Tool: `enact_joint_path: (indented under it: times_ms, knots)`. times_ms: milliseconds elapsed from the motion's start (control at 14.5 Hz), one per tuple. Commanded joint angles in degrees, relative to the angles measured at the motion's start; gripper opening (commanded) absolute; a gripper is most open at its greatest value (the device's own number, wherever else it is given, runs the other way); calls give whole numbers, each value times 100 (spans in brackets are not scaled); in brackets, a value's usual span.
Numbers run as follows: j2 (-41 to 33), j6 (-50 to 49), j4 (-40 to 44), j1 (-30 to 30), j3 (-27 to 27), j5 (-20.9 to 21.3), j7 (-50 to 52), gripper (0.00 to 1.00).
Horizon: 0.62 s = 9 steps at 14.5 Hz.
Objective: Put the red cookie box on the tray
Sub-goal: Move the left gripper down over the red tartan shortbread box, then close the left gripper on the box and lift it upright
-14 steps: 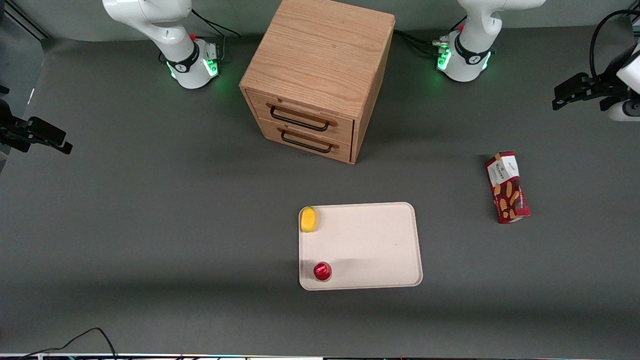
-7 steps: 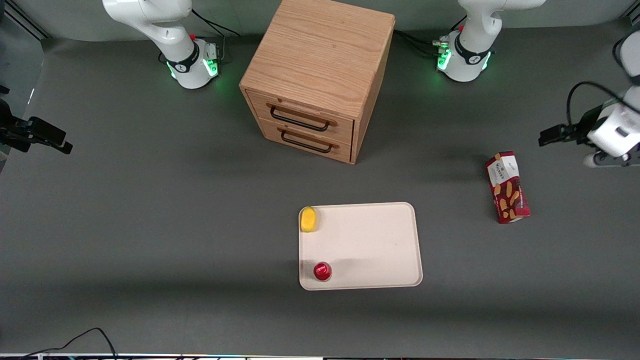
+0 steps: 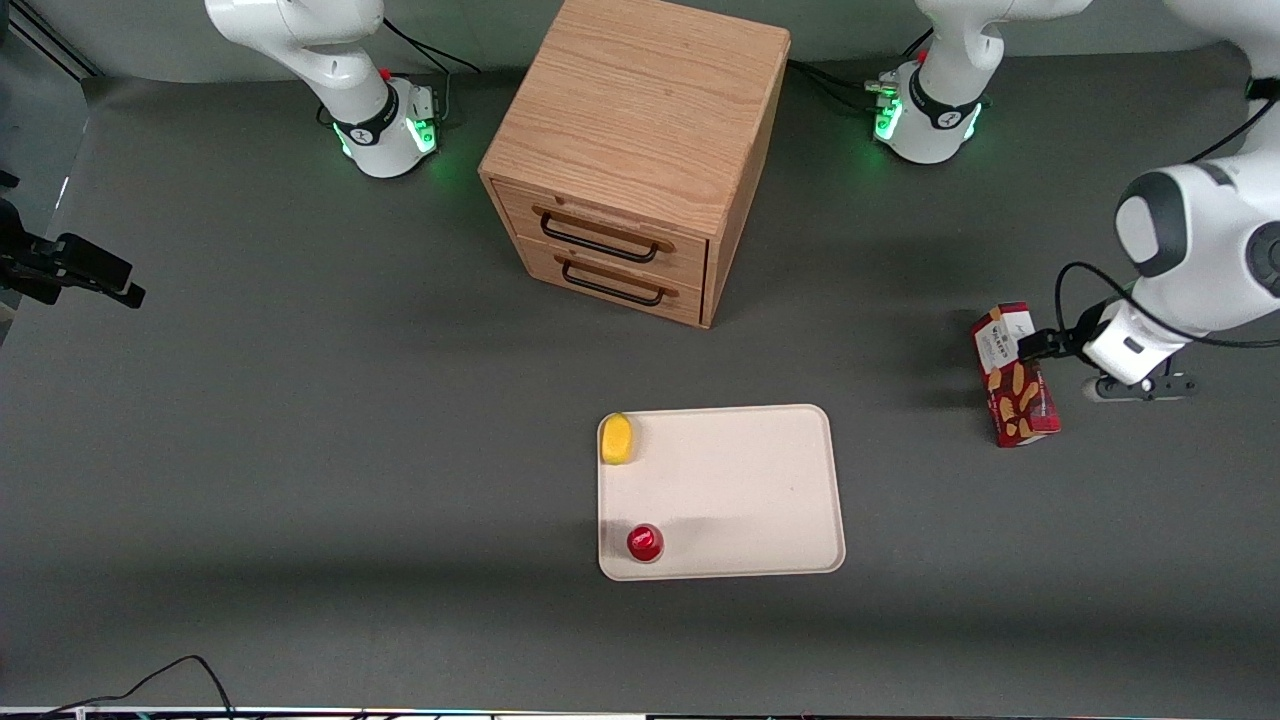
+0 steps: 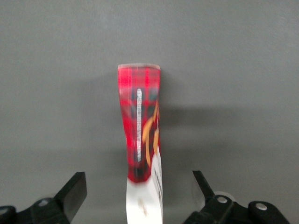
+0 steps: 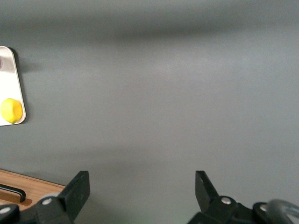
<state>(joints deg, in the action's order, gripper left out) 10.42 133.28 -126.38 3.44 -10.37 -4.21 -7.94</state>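
The red cookie box (image 3: 1014, 375) lies on the counter (image 3: 300, 420), well apart from the tray (image 3: 740, 490). The end effector (image 4: 140, 198) hovers above it, fingers spread wide — best to centre them across the narrow sides, then lower squarely before closing.

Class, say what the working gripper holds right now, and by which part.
Nothing. The gripper is open, its fingers still well above the red cookie box, over its white end without touching it.

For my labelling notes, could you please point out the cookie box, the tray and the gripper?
cookie box (image 3: 1018, 392): front view, on its printed top face.
tray (image 3: 760, 480): front view, on its bare middle.
gripper (image 4: 140, 186): left wrist view, midway between its open fingers, which are still above the box's white end.
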Motion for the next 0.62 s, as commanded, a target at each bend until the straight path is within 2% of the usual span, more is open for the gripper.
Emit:
enact_joint_path:
  times_ms: [0,207,276,345,414,483,552]
  knots:
    - [232,941,-403,25,0,-272,-208,100]
    - [451,1577,-668,42,17,-317,-208,98]
    - [513,1613,-669,42,26,-343,-199,87]
    - [531,1622,-686,42,26,-439,-208,68]
    - [531,1622,-704,77,35,-518,-208,43]
    - [531,1622,-712,112,35,-563,-208,14]
    - [522,1613,-713,121,35,-589,-199,0]
